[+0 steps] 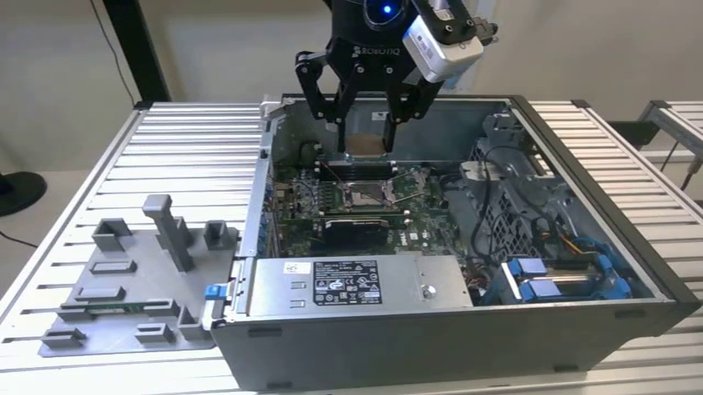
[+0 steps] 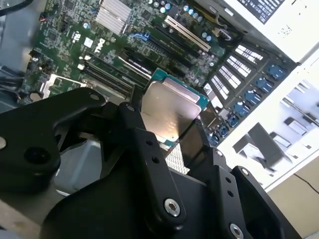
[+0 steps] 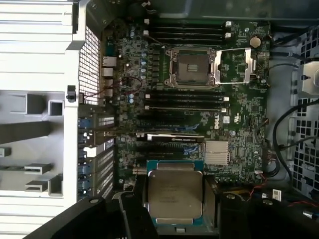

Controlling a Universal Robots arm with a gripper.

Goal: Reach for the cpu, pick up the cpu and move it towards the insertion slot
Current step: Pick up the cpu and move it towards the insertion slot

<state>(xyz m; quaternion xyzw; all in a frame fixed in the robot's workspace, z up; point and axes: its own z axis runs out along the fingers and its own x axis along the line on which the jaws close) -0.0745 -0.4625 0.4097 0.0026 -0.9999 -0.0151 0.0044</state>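
Note:
My gripper (image 1: 364, 146) hangs over the open computer case and is shut on the cpu (image 1: 364, 146), whose metal lid faces the exterior camera. In both wrist views the chip's silvery face with its green rim (image 3: 175, 193) (image 2: 172, 113) sits clamped between the black fingers (image 2: 149, 149). The insertion slot (image 1: 368, 192) is a silver-framed socket with a dark centre on the green board, a short way below and in front of the held chip. In the first wrist view the socket (image 3: 192, 67) stands with its metal cover (image 3: 234, 65) swung open beside it.
The case walls (image 1: 263, 164) surround the board. Black memory slots (image 3: 184, 99) flank the socket. A power supply (image 1: 351, 284) and blue drive bracket (image 1: 555, 280) fill the near side. A grey fixture plate with blocks (image 1: 132, 288) lies on the slatted table at the exterior view's left.

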